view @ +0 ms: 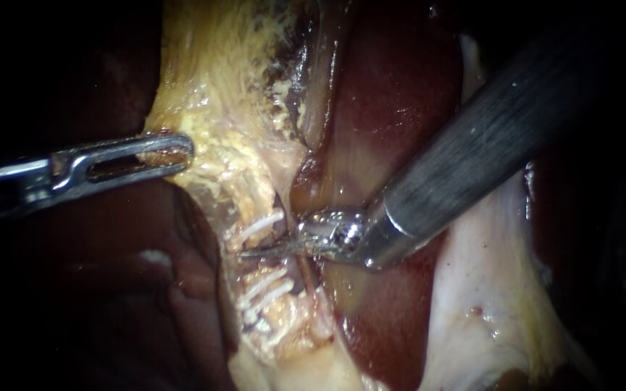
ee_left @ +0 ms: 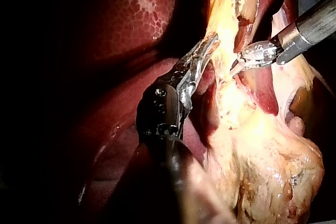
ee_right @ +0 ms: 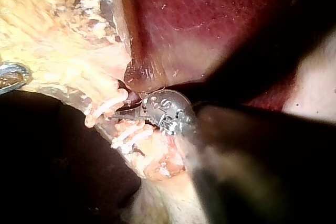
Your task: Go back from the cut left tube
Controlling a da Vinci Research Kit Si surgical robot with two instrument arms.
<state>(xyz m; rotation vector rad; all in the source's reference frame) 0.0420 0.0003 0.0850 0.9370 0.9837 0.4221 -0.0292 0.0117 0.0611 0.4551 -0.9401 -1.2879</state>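
Silver-bladed right instrument (view: pixel 259 251) sits closed between the white clips (view: pixel 261 226); slotted steel left instrument (view: pixel 172 152) pinches yellow fatty tissue (view: pixel 211 108) above them. Crooked pull-back could snag a clip.

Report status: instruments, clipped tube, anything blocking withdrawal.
Left slotted steel instrument: jaws shut on yellow fatty tissue. Right dark-shafted instrument: thin blades shut, between white clips on pale left tube. Retreat looks clear.
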